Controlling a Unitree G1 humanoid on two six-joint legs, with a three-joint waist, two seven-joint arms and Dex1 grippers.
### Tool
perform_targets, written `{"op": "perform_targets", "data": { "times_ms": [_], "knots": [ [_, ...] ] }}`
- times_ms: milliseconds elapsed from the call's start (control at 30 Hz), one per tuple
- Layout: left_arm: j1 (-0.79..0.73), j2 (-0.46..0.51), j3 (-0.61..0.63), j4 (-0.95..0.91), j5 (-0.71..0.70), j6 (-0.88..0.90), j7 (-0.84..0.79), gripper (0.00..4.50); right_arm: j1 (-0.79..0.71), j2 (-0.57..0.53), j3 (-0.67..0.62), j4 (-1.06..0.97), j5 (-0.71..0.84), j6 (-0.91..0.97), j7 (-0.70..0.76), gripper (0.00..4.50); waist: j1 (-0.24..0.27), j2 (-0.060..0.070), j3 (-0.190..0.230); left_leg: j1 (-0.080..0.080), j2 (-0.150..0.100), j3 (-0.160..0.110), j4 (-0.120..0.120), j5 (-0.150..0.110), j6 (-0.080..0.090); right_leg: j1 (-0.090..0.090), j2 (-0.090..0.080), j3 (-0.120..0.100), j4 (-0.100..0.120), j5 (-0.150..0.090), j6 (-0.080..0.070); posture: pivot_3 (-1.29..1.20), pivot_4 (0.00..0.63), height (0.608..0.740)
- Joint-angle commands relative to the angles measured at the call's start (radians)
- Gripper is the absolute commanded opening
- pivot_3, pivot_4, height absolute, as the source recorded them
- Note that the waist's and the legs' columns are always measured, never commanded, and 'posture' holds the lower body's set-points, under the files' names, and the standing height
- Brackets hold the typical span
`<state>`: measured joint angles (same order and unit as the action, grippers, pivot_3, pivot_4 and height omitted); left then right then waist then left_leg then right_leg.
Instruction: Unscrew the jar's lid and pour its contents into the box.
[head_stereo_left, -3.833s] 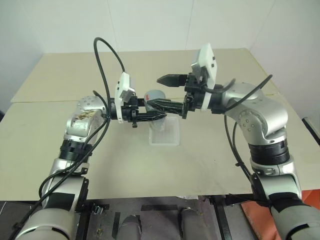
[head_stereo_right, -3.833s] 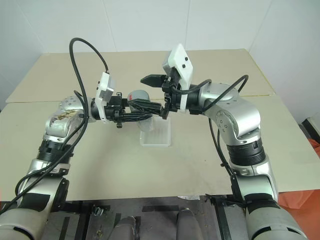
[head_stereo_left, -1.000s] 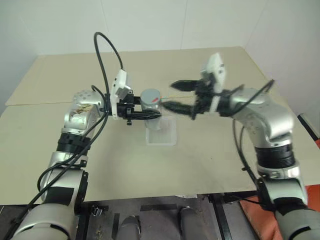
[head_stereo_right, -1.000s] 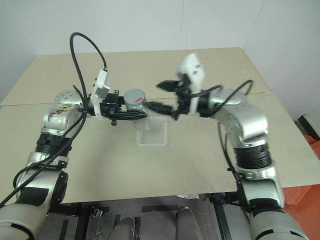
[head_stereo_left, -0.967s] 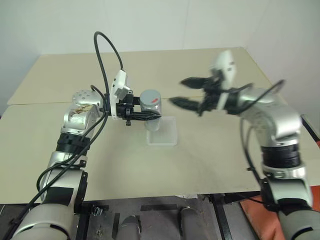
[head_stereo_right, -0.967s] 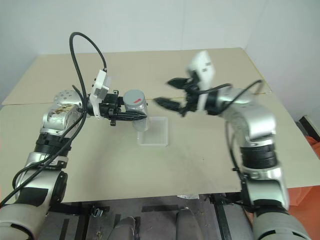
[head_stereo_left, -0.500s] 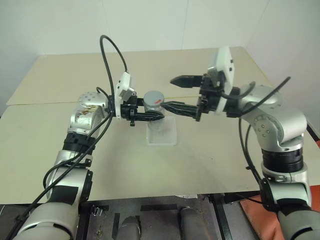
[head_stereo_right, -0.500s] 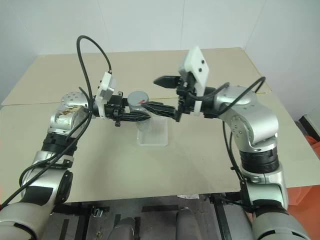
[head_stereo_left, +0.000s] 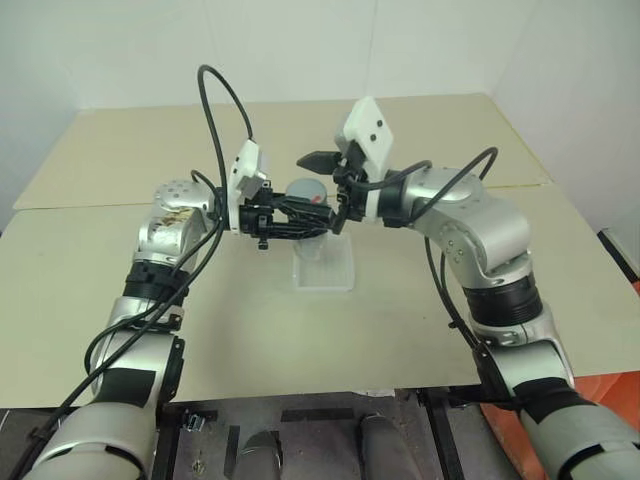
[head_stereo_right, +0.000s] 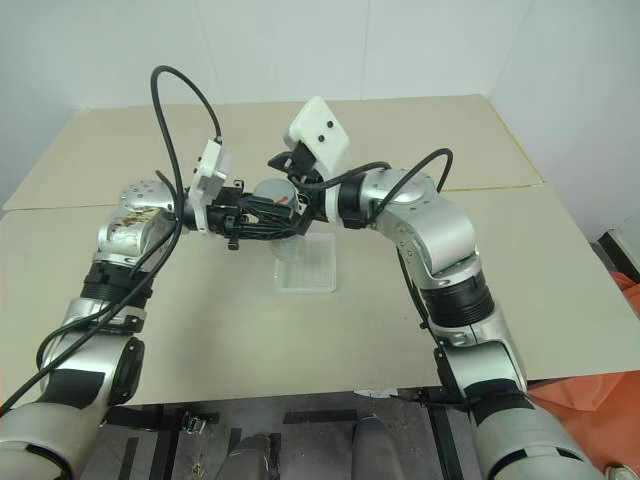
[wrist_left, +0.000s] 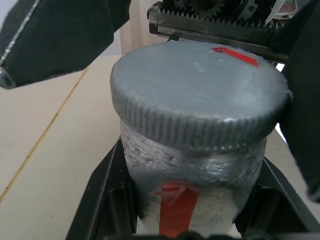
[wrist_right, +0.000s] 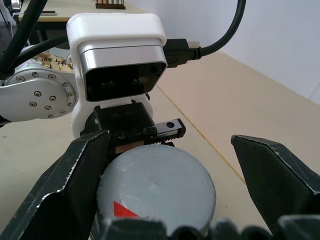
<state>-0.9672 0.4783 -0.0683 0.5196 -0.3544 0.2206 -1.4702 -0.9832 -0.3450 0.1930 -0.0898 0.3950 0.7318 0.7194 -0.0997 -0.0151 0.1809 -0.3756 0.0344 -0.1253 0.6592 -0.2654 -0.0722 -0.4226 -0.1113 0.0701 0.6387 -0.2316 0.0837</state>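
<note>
The jar (head_stereo_left: 306, 200) hangs upright just over the box (head_stereo_left: 325, 272), a shallow translucent container on the table. My left gripper (head_stereo_left: 298, 218) is shut on the jar's body (wrist_left: 190, 175), below the grey lid (wrist_left: 200, 95), which sits on the jar and bears a red mark. My right gripper (wrist_right: 165, 150) is open, one finger (wrist_right: 85, 190) on each side of the lid (wrist_right: 157, 187), not touching it. The contents are hidden behind the jar's cloudy wall.
The beige table (head_stereo_left: 250, 330) runs wide around the box, with a seam across its far half. A black cable (head_stereo_left: 215, 110) loops above my left arm. Something orange (head_stereo_right: 610, 400) lies off the table's right edge.
My right gripper has swung left from open space to the jar and now straddles the lid, still open. The left gripper keeps its hold on the jar in the same place.
</note>
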Motion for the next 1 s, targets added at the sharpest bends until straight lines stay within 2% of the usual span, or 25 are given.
{"op": "perform_targets", "data": {
  "times_ms": [33,333,633,800,1000],
  "knots": [
    [-0.003,0.024,0.018,-0.043,-0.009,-0.004,-0.01,1.95,-0.01,-0.034,-0.076,-0.012,0.011,-0.016,0.005,4.46,0.0,0.0,0.0,0.0,0.0,0.0,0.0,0.0,0.0,0.0,0.0,0.0,0.0,0.0,0.0,0.0,0.15,0.74],
    [-0.001,0.036,0.017,-0.042,-0.012,-0.003,-0.018,1.95,0.054,-0.162,-0.158,-0.057,0.088,-0.008,0.072,4.46,0.002,0.0,0.0,0.0,0.0,0.0,0.0,0.0,0.0,0.0,0.0,0.0,0.0,0.0,0.0,0.0,0.15,0.74],
    [-0.009,0.032,0.017,-0.029,-0.007,-0.009,-0.023,1.95,0.104,-0.219,-0.171,-0.138,0.132,0.005,0.122,4.46,0.0,0.0,0.0,0.0,0.0,0.0,0.0,0.0,0.001,0.0,0.0,0.0,0.0,0.0,0.0,0.0,0.15,0.74],
    [-0.018,0.009,0.013,-0.016,-0.005,-0.011,-0.009,1.95,0.056,-0.162,-0.159,-0.2,0.187,0.049,0.086,4.46,-0.001,0.0,0.0,0.0,0.0,0.0,0.0,0.0,0.0,0.0,0.0,0.0,0.0,0.0,0.0,0.0,0.15,0.74],
    [-0.026,-0.016,0.01,-0.021,-0.004,-0.009,-0.007,1.95,0.027,-0.065,-0.052,-0.149,0.098,0.022,0.012,4.46,-0.001,0.0,0.0,0.0,0.0,0.0,0.0,0.0,0.0,0.0,0.0,0.0,0.0,0.0,0.0,0.0,0.15,0.74]
  ]
}}
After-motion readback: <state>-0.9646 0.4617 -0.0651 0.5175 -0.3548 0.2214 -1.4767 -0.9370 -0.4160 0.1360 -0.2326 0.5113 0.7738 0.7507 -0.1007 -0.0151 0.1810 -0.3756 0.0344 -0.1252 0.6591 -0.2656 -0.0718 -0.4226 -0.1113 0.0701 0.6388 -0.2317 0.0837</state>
